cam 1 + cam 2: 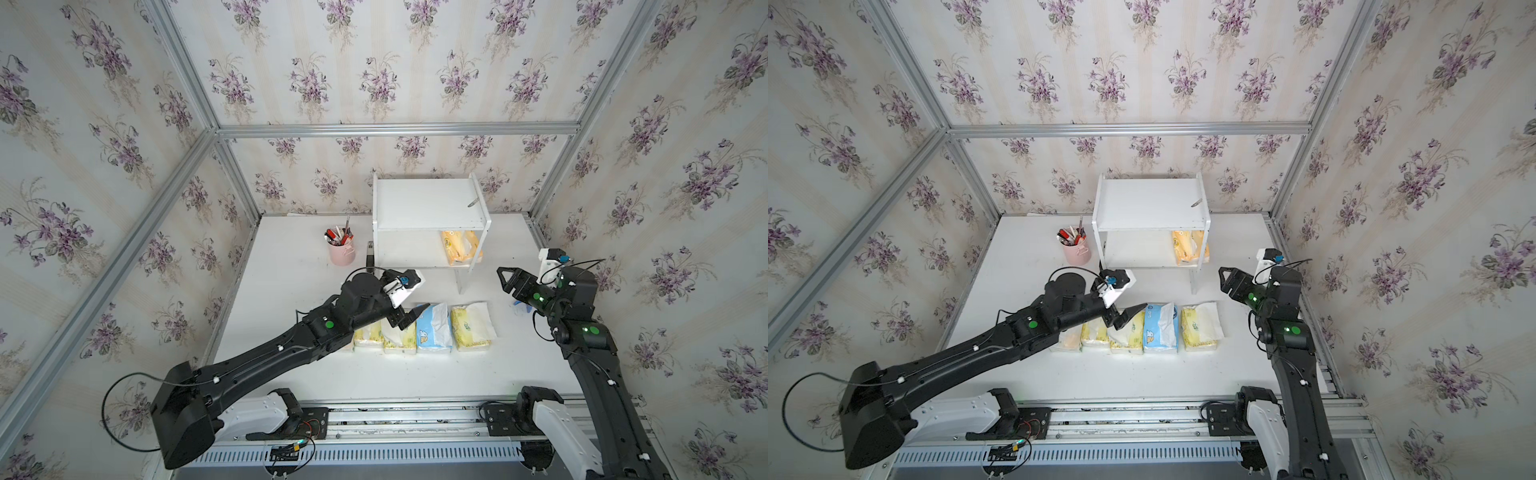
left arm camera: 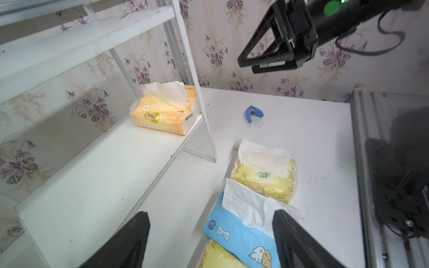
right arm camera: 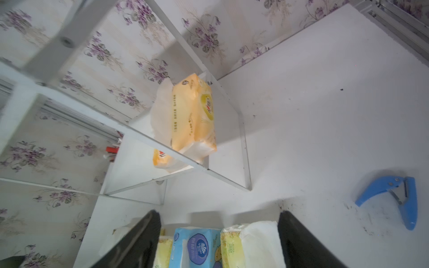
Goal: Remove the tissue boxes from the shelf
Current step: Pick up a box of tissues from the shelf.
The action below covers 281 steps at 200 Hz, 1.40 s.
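Observation:
The white shelf (image 1: 430, 203) stands at the back of the table. One orange tissue pack (image 1: 459, 247) (image 2: 164, 109) (image 3: 193, 113) lies at the right end of its lower board; the top board holds no pack. On the table in front lies a row of packs: yellow (image 1: 471, 328), blue (image 1: 434, 328), two more yellow (image 1: 399, 338), and a white one (image 1: 1069, 340) partly under my left arm. My left gripper (image 1: 409, 318) (image 2: 211, 215) hovers open over the row's middle, holding nothing. My right gripper (image 1: 509, 278) (image 3: 218, 215) is open and empty, right of the shelf's front leg.
A pink pen cup (image 1: 342, 249) stands left of the shelf. A small blue tool (image 3: 392, 199) (image 2: 254, 113) lies on the table to the right, below my right gripper. A small grey object (image 1: 473, 202) rests on the shelf's top board. Wallpapered walls close in three sides.

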{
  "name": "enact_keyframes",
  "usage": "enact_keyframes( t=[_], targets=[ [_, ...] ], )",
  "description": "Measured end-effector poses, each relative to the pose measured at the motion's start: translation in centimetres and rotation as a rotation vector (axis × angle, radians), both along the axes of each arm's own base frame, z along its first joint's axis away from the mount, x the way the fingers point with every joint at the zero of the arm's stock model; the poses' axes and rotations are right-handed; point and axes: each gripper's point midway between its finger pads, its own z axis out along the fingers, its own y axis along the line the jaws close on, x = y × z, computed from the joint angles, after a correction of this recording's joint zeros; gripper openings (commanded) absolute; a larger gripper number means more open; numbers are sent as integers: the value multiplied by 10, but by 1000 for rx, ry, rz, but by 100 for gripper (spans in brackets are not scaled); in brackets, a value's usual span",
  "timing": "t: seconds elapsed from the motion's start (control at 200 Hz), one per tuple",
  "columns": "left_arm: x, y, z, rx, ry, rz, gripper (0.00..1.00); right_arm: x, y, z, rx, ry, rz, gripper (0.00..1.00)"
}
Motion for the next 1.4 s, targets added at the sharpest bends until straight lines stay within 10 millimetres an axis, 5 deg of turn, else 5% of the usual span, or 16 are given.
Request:
enact_keyframes(
  t=[0.23, 0.46, 1.049, 1.404],
  targets=[
    [32, -49, -18, 167, -109, -1, 78, -13, 3, 46, -5, -140, 15, 83],
    [65, -89, -43, 306, -157, -24, 70, -25, -2, 64, -30, -208, -20, 83],
    [119, -124, -63, 419, -225, -18, 56, -25, -11, 34, -52, -154, -75, 83],
    [132, -124, -76, 438, -215, 4, 34, -25, -12, 26, -63, -140, -75, 83]
  ],
)
